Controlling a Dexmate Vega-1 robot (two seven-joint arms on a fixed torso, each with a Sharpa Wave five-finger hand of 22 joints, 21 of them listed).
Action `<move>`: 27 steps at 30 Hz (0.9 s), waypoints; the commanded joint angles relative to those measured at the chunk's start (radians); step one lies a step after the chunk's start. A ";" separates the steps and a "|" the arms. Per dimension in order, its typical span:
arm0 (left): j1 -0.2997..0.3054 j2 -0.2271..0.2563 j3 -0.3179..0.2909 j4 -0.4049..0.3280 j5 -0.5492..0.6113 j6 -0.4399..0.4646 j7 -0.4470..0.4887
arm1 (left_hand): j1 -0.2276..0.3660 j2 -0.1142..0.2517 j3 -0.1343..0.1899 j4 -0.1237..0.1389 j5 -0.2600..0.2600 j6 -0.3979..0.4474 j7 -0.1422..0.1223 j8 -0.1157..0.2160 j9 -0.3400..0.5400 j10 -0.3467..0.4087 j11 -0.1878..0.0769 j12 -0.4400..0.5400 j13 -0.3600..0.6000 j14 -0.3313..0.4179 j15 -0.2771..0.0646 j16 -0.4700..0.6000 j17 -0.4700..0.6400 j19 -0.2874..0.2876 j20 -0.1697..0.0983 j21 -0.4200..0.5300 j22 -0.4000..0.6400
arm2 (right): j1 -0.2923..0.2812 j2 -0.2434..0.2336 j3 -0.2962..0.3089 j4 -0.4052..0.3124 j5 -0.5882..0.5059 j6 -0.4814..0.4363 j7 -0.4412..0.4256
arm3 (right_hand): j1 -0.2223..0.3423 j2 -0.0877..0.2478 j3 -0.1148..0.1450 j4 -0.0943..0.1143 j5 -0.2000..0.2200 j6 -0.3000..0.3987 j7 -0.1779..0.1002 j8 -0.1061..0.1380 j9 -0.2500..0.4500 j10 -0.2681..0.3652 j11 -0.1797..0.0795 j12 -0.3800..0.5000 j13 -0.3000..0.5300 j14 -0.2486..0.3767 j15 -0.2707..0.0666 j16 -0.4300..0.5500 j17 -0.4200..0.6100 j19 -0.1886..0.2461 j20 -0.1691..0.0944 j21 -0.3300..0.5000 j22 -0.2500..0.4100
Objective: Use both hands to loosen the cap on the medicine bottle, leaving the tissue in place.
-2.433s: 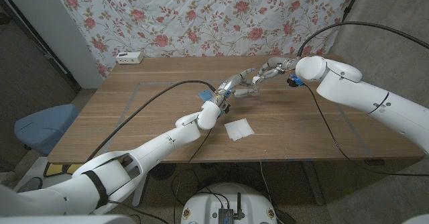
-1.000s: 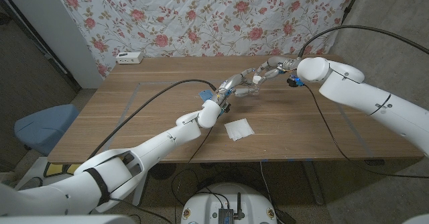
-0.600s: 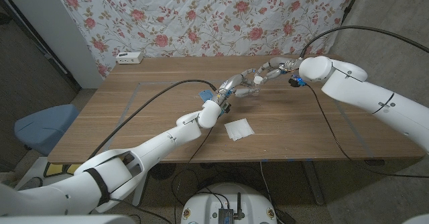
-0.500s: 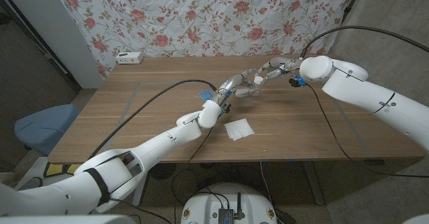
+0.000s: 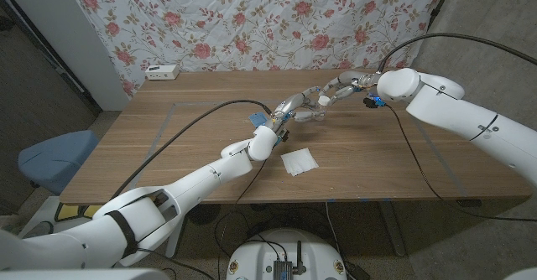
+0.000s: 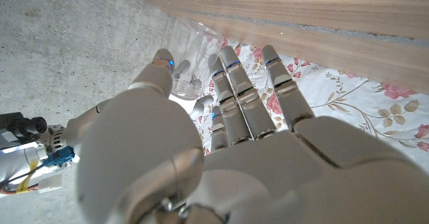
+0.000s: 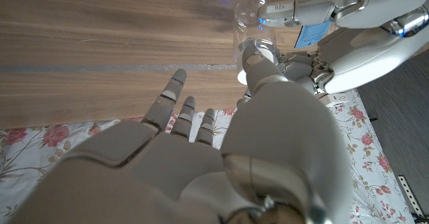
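A small clear medicine bottle (image 5: 311, 113) with a white cap (image 5: 321, 101) is held up over the table's far middle. My left hand (image 5: 294, 108) grips its body, with thumb and fingers (image 6: 231, 76) wrapped around the clear bottle (image 6: 186, 49). From the other side my right hand (image 5: 337, 89) reaches in and its fingertips meet at the cap. In the right wrist view its thumb (image 7: 263, 73) presses the cap (image 7: 247, 51) of the bottle (image 7: 251, 13), with the other fingers spread. A white tissue (image 5: 299, 161) lies nearer the front edge, apart from both hands.
A white power strip (image 5: 161, 72) sits at the table's far left corner against the floral curtain (image 5: 252, 20). Black cables (image 5: 201, 116) trail across the wooden table (image 5: 168, 146) along both arms. A blue chair (image 5: 52, 158) stands to the left.
My right forearm and elbow have shifted slightly to the right while the hand stays on the cap. The left hand, bottle and tissue have not moved.
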 commanded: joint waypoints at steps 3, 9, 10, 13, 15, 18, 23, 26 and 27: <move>-0.005 -0.003 0.001 0.010 -0.003 -0.004 -0.001 | -0.002 0.008 0.010 0.001 0.008 0.009 -0.001 0.008 0.002 0.062 -0.052 0.005 0.003 0.009 -0.076 -0.002 0.002 0.001 0.001 0.003 0.003 | 0.007 0.000 -0.001 0.014 0.016 0.014 0.007 | 0.008 0.003 0.007 0.001 0.005 0.012 0.000 0.004 0.002 0.002 0.004 0.000 0.001 -0.002 0.003 -0.004 0.002 0.000 0.013 -0.001 0.002; -0.010 -0.007 0.003 0.020 -0.005 -0.008 -0.005 | -0.002 0.008 0.011 0.001 0.008 0.008 -0.002 0.007 0.002 0.062 -0.052 0.005 0.003 0.010 -0.075 -0.002 0.002 0.000 0.001 0.002 0.003 | 0.018 0.000 -0.006 0.019 0.020 0.014 0.024 | 0.014 -0.004 0.004 0.000 0.004 -0.022 0.001 -0.022 -0.008 -0.011 0.019 -0.003 0.001 -0.014 0.012 -0.008 0.002 -0.011 0.017 -0.006 0.002; -0.012 -0.007 0.004 0.023 -0.005 -0.010 -0.005 | -0.003 0.009 0.011 0.001 0.008 0.008 -0.001 0.007 0.002 0.061 -0.052 0.004 0.003 0.010 -0.074 -0.002 0.002 0.000 0.001 0.002 0.003 | 0.019 0.000 -0.006 0.019 0.022 0.013 0.026 | 0.014 -0.005 0.003 0.000 0.004 -0.029 0.001 -0.027 -0.009 -0.013 0.024 -0.004 0.001 -0.014 0.013 -0.008 0.002 -0.012 0.018 -0.006 0.002; -0.014 -0.008 0.004 0.026 -0.005 -0.011 -0.004 | -0.003 0.009 0.012 0.001 0.008 0.009 -0.001 0.007 0.002 0.061 -0.050 0.005 0.003 0.009 -0.076 -0.002 0.002 -0.001 0.001 0.002 0.003 | 0.019 -0.001 -0.004 0.022 0.027 0.019 0.029 | 0.011 -0.016 -0.003 0.002 0.001 -0.056 0.002 -0.044 -0.015 -0.022 0.029 -0.005 0.001 -0.020 0.020 -0.011 0.001 -0.014 0.022 -0.007 0.002; -0.017 -0.009 0.005 0.031 -0.005 -0.014 -0.005 | -0.004 0.009 0.012 0.002 0.008 0.008 0.000 0.007 0.002 0.061 -0.050 0.004 0.003 0.010 -0.075 -0.002 0.002 -0.001 0.002 0.002 0.003 | 0.022 0.001 -0.004 0.027 0.032 0.019 0.035 | 0.010 -0.022 -0.007 0.002 0.000 -0.069 0.002 -0.054 -0.017 -0.028 0.037 -0.006 0.001 -0.025 0.023 -0.013 0.001 -0.017 0.024 -0.007 0.002; -0.019 -0.010 0.006 0.034 -0.005 -0.017 -0.004 | -0.004 0.009 0.012 0.002 0.008 0.007 -0.001 0.006 0.002 0.062 -0.050 0.005 0.003 0.010 -0.073 -0.002 0.002 -0.001 0.002 0.002 0.003 | 0.024 0.000 -0.005 0.032 0.037 0.027 0.041 | 0.010 -0.032 -0.012 0.001 -0.002 -0.089 0.002 -0.067 -0.021 -0.036 0.045 -0.007 0.001 -0.031 0.032 -0.015 -0.001 -0.020 0.026 -0.008 0.002; -0.024 -0.013 0.007 0.042 -0.006 -0.022 -0.004 | -0.004 0.009 0.014 0.001 0.008 0.007 -0.005 0.006 0.002 0.062 -0.052 0.005 0.003 0.010 -0.073 -0.002 0.002 0.000 0.001 0.003 0.003 | 0.043 0.000 -0.013 0.043 0.046 0.024 0.074 | 0.001 -0.046 -0.023 0.006 -0.005 -0.125 0.002 -0.092 -0.027 -0.059 0.065 -0.011 0.001 -0.045 0.049 -0.020 -0.001 -0.030 0.033 -0.010 0.002; -0.025 -0.014 0.008 0.044 -0.005 -0.022 -0.003 | -0.004 0.008 0.014 0.000 0.008 0.006 -0.007 0.006 0.002 0.063 -0.051 0.005 0.004 0.010 -0.074 -0.002 0.002 0.000 0.001 0.003 0.003 | 0.059 -0.001 -0.023 0.048 0.049 0.014 0.101 | -0.009 -0.054 -0.031 0.011 -0.005 -0.154 0.003 -0.111 -0.030 -0.077 0.072 -0.012 0.001 -0.058 0.059 -0.023 -0.001 -0.041 0.041 -0.013 0.002; -0.025 -0.014 0.008 0.045 -0.005 -0.022 -0.003 | -0.003 0.008 0.014 0.000 0.008 0.006 -0.007 0.006 0.002 0.063 -0.052 0.005 0.004 0.010 -0.074 -0.002 0.002 0.000 0.001 0.003 0.003 | 0.062 -0.001 -0.025 0.049 0.050 0.011 0.106 | -0.016 -0.057 -0.035 0.014 -0.006 -0.171 0.003 -0.122 -0.032 -0.092 0.081 -0.014 0.001 -0.069 0.067 -0.025 -0.001 -0.045 0.044 -0.012 0.002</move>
